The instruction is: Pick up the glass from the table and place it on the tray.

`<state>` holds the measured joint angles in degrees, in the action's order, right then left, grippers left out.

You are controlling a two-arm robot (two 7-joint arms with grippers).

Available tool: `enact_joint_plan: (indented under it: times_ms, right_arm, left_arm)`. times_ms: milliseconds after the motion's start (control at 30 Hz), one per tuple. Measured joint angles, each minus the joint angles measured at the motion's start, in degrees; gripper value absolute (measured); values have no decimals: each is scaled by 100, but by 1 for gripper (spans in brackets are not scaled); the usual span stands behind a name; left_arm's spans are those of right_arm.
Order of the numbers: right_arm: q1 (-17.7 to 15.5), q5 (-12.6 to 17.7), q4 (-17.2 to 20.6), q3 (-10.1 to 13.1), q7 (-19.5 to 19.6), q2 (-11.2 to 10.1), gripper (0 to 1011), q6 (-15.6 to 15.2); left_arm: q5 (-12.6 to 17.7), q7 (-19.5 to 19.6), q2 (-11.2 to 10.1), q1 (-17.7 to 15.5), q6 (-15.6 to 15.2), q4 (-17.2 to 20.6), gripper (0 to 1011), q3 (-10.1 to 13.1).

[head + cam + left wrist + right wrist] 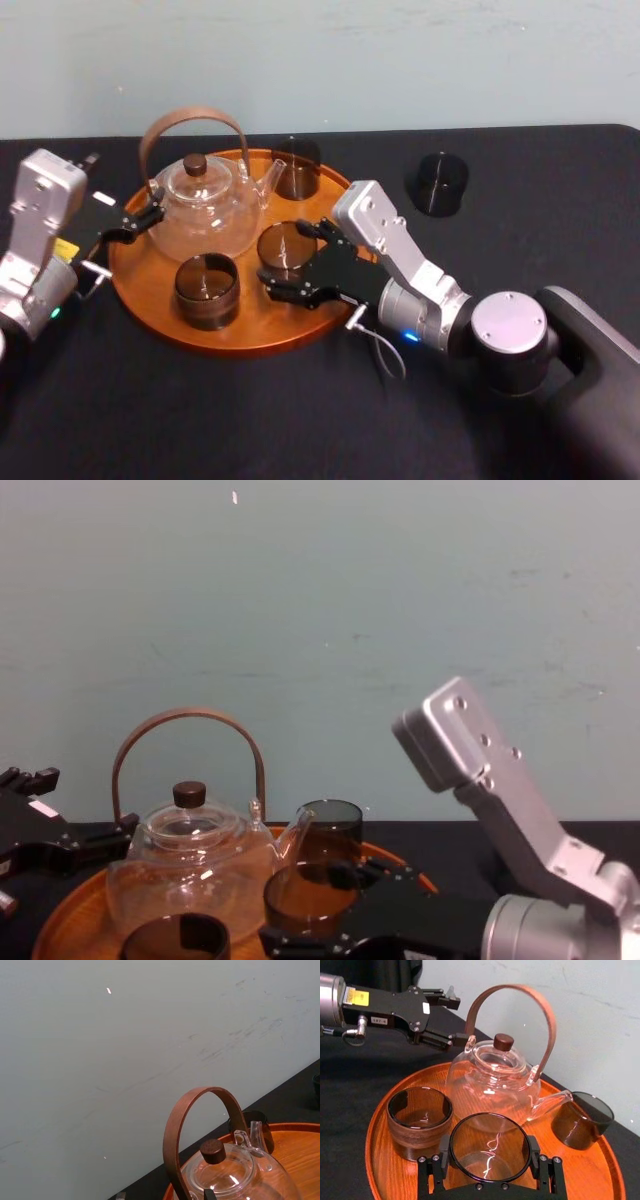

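Note:
A smoky brown glass [287, 250] sits between the fingers of my right gripper [297, 260], which is shut on it over the right part of the round wooden tray [250, 338]. From the right wrist view the glass [489, 1147] fills the gap between the black fingers [432, 1165]; I cannot tell whether its base touches the tray. My left gripper [135, 222] hovers open at the tray's left edge, beside the clear glass teapot [205, 205], holding nothing.
Two more smoky glasses are on the tray, one at the front left [207, 290] and one at the far rim [297, 168] by the teapot's spout. A black cylinder [438, 183] stands on the black table [200, 420], right of the tray.

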<state>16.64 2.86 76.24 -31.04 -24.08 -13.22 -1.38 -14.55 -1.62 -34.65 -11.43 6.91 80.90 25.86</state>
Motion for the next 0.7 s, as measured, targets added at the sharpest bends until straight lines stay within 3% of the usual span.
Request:
enact_joint_plan:
  times_ms: [700]
  right_arm:
    - [59,-25,-317,-46,-38,96,926,83]
  left_arm:
    - [0,0,0,0,0,0,1010,0]
